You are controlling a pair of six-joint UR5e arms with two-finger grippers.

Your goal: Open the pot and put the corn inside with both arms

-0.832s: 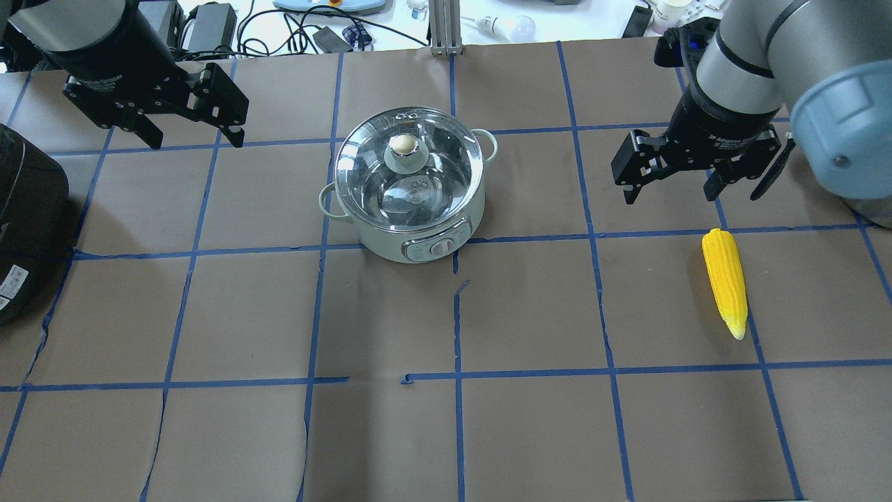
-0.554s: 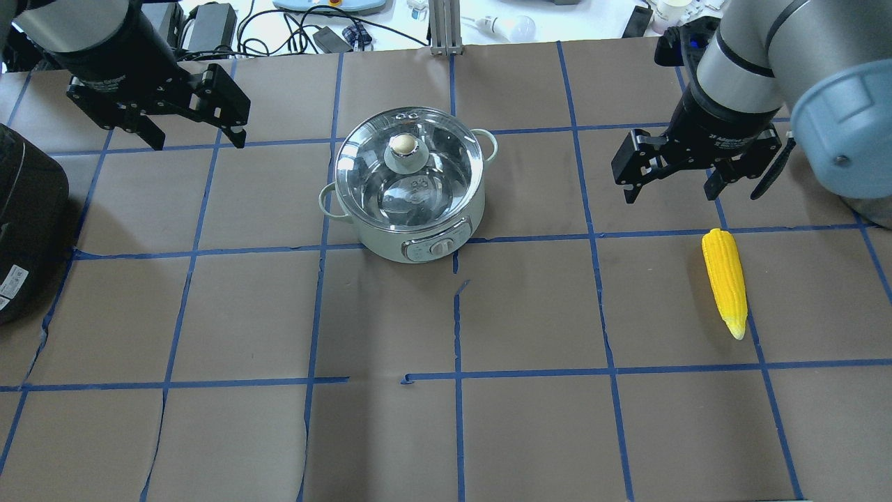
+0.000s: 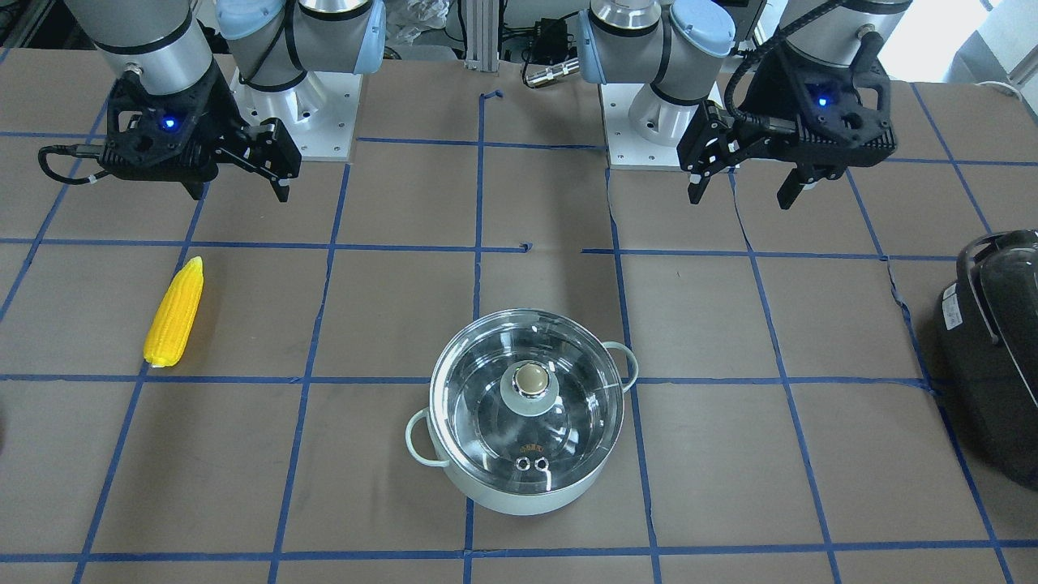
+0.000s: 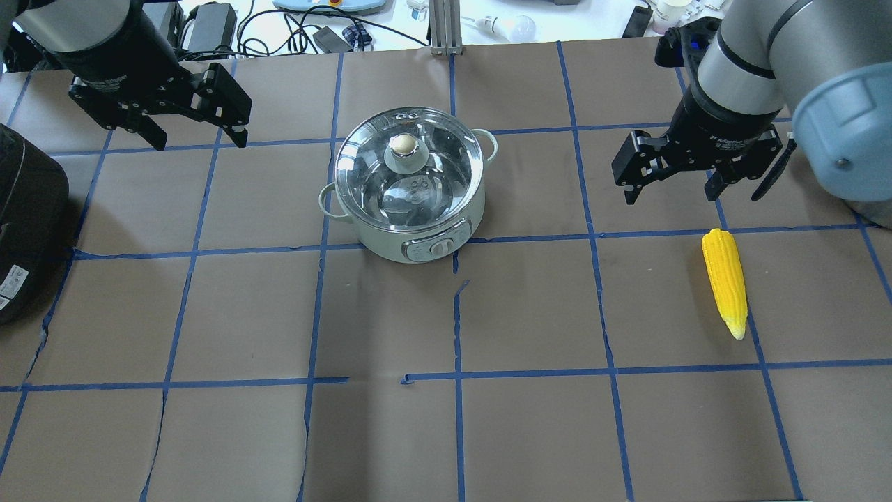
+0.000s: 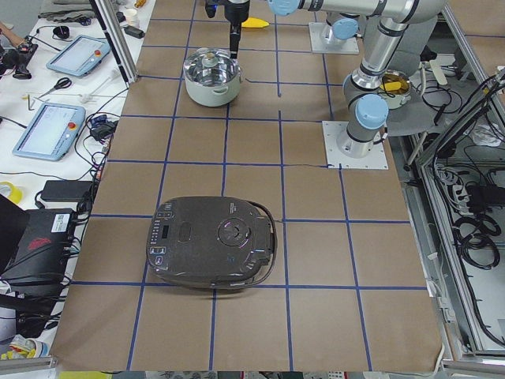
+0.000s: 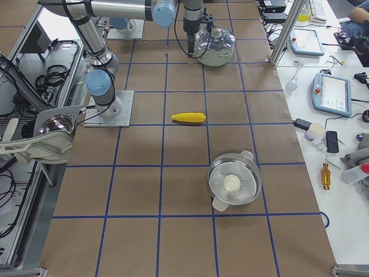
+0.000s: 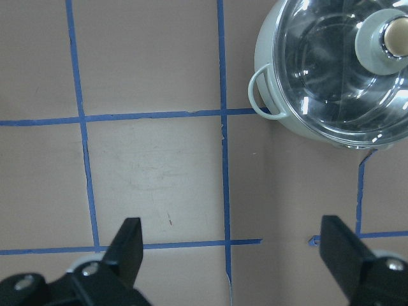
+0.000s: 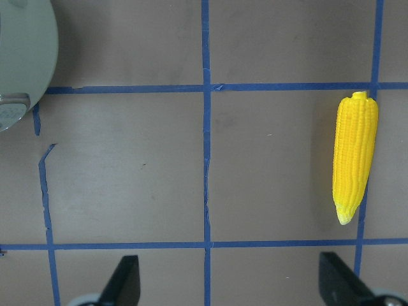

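Note:
The mint-green pot (image 4: 418,240) stands mid-table with its glass lid (image 4: 432,167) on and the beige knob (image 4: 402,145) upright; it also shows in the front view (image 3: 527,487) and the left wrist view (image 7: 274,83). The yellow corn (image 4: 725,282) lies flat on the paper on the right, also in the front view (image 3: 174,312) and the right wrist view (image 8: 355,162). My left gripper (image 4: 198,139) hangs open and empty, left of the pot. My right gripper (image 4: 669,196) hangs open and empty just beyond the corn's thick end.
A large black appliance (image 4: 28,223) sits at the left table edge, also in the front view (image 3: 997,349). A second steel pot with a lid (image 6: 233,183) stands past the corn at the right end. Cables and devices lie beyond the far edge.
My left gripper has not moved. The right gripper, pot and corn have not moved.

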